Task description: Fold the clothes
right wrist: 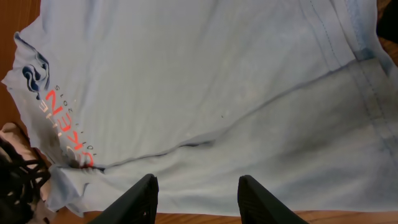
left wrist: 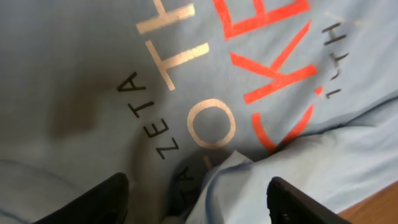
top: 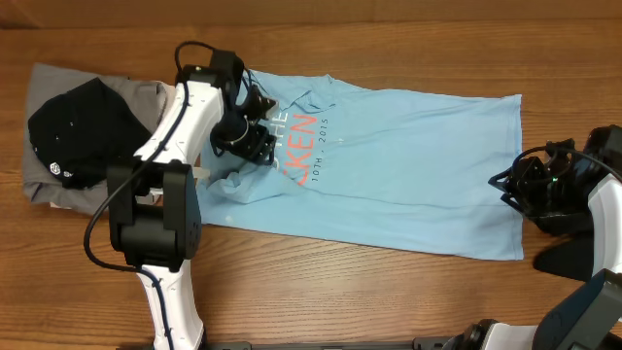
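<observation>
STEP: first fold | light-blue T-shirt point(top: 408, 165) spread on worktop point(top: 389, 292) | left claw point(top: 255, 146) apart over its print point(top: 299, 146), rumpled cloth beneath | right claw point(right wrist: 196, 199) apart at hem point(top: 516, 146), far from print | NEXT (judged): pinch hem, carry printward.

light-blue fabric T-shirt point(left wrist: 81, 74) across the view, cream, red and black lettering | rumpled fold near, centre | left gripper point(left wrist: 198, 183) over fold, black fingers point(left wrist: 106, 199) spread wide | brown wooden table point(left wrist: 379, 208) at near right corner
</observation>
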You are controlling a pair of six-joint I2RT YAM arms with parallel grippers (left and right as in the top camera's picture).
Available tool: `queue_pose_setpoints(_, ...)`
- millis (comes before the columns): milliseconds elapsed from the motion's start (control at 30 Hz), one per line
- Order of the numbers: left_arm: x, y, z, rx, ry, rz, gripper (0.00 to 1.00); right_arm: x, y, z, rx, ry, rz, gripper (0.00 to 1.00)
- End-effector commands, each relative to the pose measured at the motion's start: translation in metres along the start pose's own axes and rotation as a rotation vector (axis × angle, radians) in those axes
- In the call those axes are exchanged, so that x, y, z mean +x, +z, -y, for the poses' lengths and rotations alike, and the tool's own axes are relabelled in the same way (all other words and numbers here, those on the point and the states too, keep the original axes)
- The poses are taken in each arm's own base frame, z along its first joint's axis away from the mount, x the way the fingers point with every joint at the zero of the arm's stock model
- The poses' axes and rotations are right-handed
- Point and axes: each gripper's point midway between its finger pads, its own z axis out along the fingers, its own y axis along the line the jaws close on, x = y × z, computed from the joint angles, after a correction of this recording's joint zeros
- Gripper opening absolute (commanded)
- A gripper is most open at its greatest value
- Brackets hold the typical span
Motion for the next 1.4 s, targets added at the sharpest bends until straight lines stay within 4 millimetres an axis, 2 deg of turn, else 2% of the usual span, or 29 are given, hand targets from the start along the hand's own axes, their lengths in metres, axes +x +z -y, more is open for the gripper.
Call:
queue_pose_setpoints(0,0.008,0.004,0.006,0.009,0.014,-0.008,0.75,-0.004,-0.006,-0.006,-0.004,-0.029,0.026,0.45)
queue_pose_setpoints(100,0.007,0.004,0.016,0.07,0.012,0.004,0.69,-0.004,-0.006,-0.006,-0.004,-0.028,0.026,0.45)
queue_pose_setpoints(133,0.006,0.004,0.019,0.085,0.012,0.01,0.64,-0.004,-0.006,-0.006,-0.004,-0.028,0.026,0.45)
queue_pose_setpoints(167,0.005,0.004,0.021,0.097,0.011,0.014,0.57,-0.004,-0.006,-0.006,-0.004,-0.028,0.026,0.45)
queue_pose_setpoints(267,0.002,0.002,0.028,0.14,0.011,0.031,0.27,-0.004,-0.006,-0.006,-0.004,-0.028,0.025,0.45)
queue_pose_setpoints(300,0.0,0.0,0.032,0.159,0.013,0.042,0.21,-0.004,-0.006,-0.006,-0.004,-0.028,0.025,0.45)
queue_pose_setpoints(367,-0.007,-0.007,0.038,0.19,0.017,0.067,0.14,-0.004,-0.006,-0.006,-0.004,-0.028,0.026,0.45)
queue_pose_setpoints(500,-0.025,-0.029,0.046,0.223,0.051,0.129,0.11,-0.004,-0.006,-0.006,-0.004,-0.028,0.026,0.45)
queue_pose_setpoints(600,-0.034,-0.039,0.045,0.202,0.073,0.157,0.13,-0.004,-0.006,-0.006,-0.004,-0.029,0.026,0.45)
queue_pose_setpoints(867,-0.038,-0.039,0.041,0.174,0.164,0.18,0.17,-0.005,-0.006,-0.006,-0.004,-0.03,0.029,0.45)
queue_pose_setpoints(933,-0.038,-0.038,0.035,0.142,0.164,0.173,0.21,-0.005,-0.006,-0.006,-0.004,-0.031,0.029,0.45)
queue_pose_setpoints(1000,-0.034,-0.037,0.026,0.092,0.143,0.147,0.3,-0.005,-0.006,-0.006,-0.004,-0.03,0.029,0.45)
queue_pose_setpoints(1067,-0.028,-0.035,0.014,0.025,0.102,0.107,0.33,-0.005,-0.006,-0.006,-0.004,-0.03,0.029,0.45)
queue_pose_setpoints(1167,-0.016,-0.035,-0.01,-0.097,0.017,0.048,0.44,-0.005,-0.006,-0.006,-0.004,-0.031,0.029,0.45)
queue_pose_setpoints(1233,-0.008,-0.036,-0.023,-0.161,-0.038,0.016,0.45,-0.005,-0.006,-0.006,-0.004,-0.031,0.029,0.45)
queue_pose_setpoints(1300,0.001,-0.037,-0.038,-0.233,-0.107,-0.014,0.54,-0.005,-0.006,-0.006,-0.004,-0.031,0.029,0.45)
queue_pose_setpoints(1367,0.01,-0.037,-0.053,-0.291,-0.182,-0.029,0.57,-0.005,-0.006,-0.006,-0.004,-0.03,0.029,0.45)
